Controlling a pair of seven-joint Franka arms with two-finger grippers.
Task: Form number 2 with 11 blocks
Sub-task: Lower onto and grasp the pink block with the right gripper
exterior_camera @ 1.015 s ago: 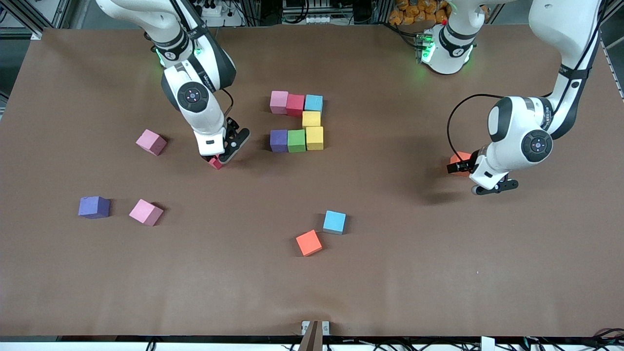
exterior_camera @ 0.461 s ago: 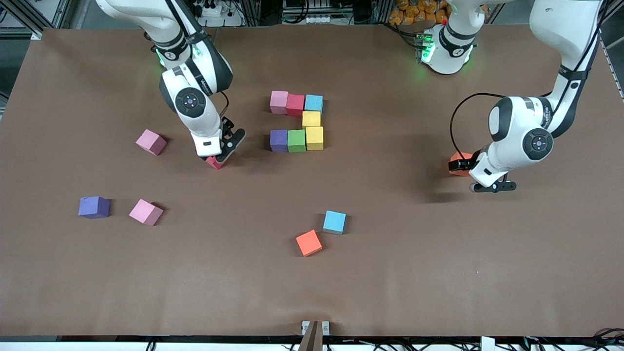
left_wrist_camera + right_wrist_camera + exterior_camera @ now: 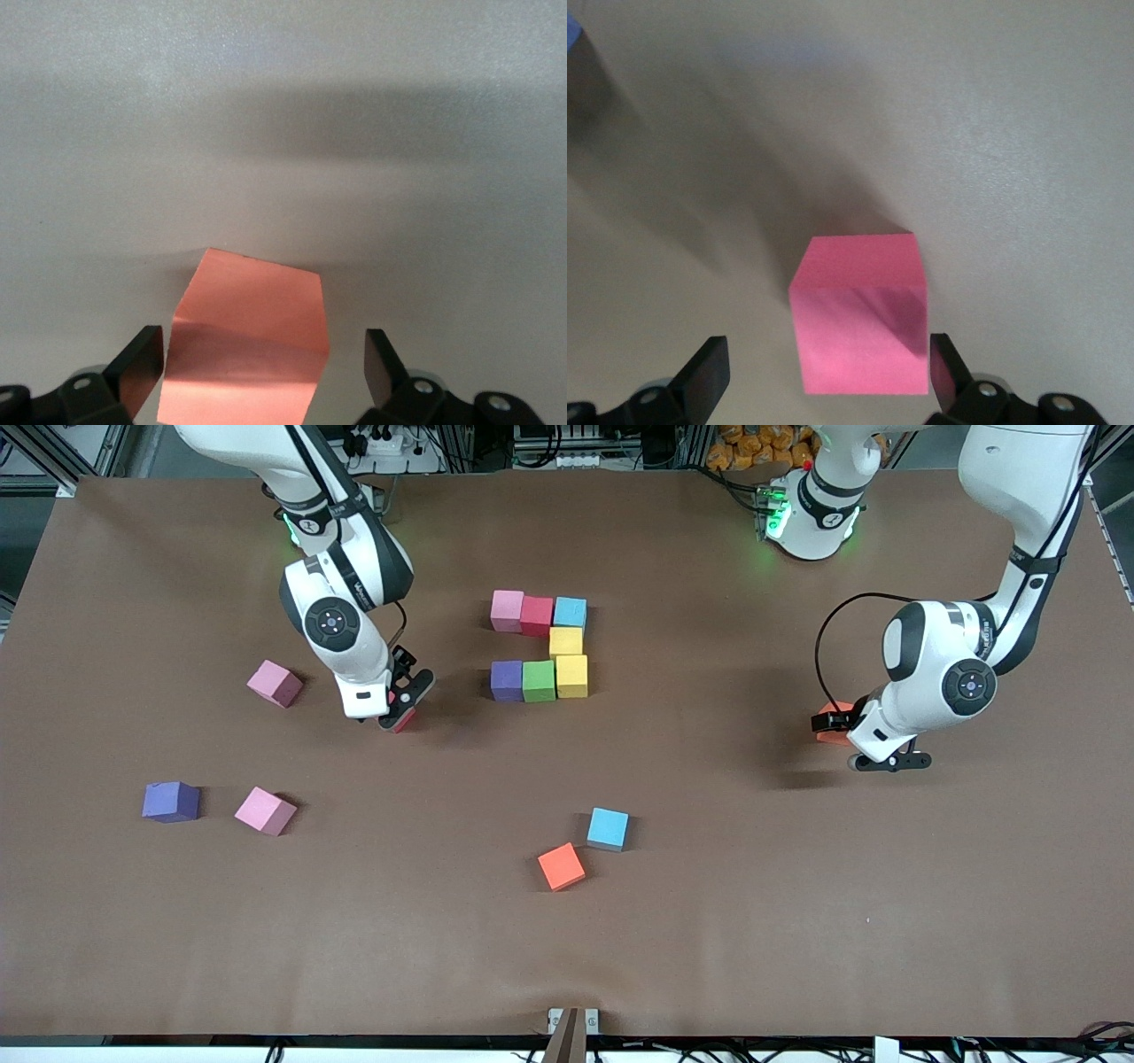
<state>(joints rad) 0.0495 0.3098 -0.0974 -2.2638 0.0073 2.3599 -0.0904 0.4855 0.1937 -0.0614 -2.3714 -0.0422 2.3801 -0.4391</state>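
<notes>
Lying between right hand (image 3: 819, 376) fingers: red block (image 3: 861, 314)

In the front view the white right arm's wrist covers nearly all of a small matte red cube (image 3: 400, 721) near the seven-cube mixed-colour block group (image 3: 539, 646), leaving one corner showing. Toward the left arm's end from that group, a small matte orange cube (image 3: 831, 719) is half hidden by the left gripper (image 3: 873, 746). Both wrist views cut off the finger bases, and the left one also the orange cube's lower part.
</notes>
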